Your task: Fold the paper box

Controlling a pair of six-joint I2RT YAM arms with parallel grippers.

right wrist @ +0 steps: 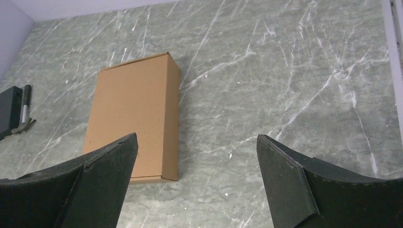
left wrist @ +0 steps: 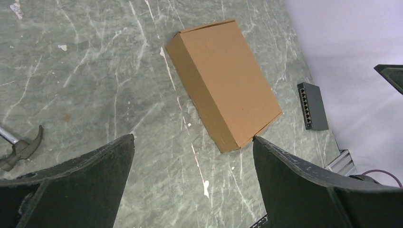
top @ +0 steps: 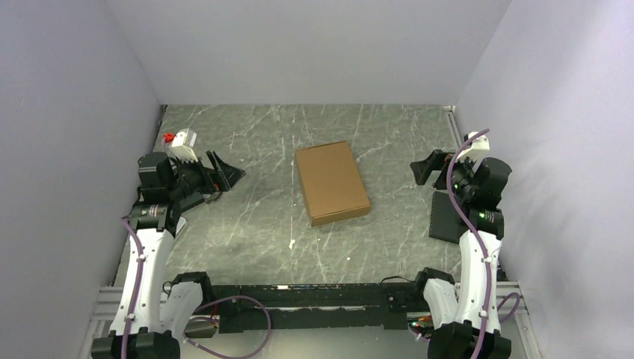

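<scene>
The paper box (top: 332,182) is a closed, shallow brown cardboard box lying flat in the middle of the table. It also shows in the left wrist view (left wrist: 223,80) and in the right wrist view (right wrist: 133,114). My left gripper (top: 226,173) is open and empty, well left of the box and pointing toward it; its jaws stand wide apart in the left wrist view (left wrist: 193,138). My right gripper (top: 426,170) is open and empty, right of the box and apart from it; its jaws are wide apart in the right wrist view (right wrist: 196,137).
A black rectangular pad (top: 446,217) lies on the table under the right arm and shows in the left wrist view (left wrist: 312,105) as a slim box with ports. A hammer (left wrist: 21,147) lies near the left arm. Pale walls enclose the table on three sides.
</scene>
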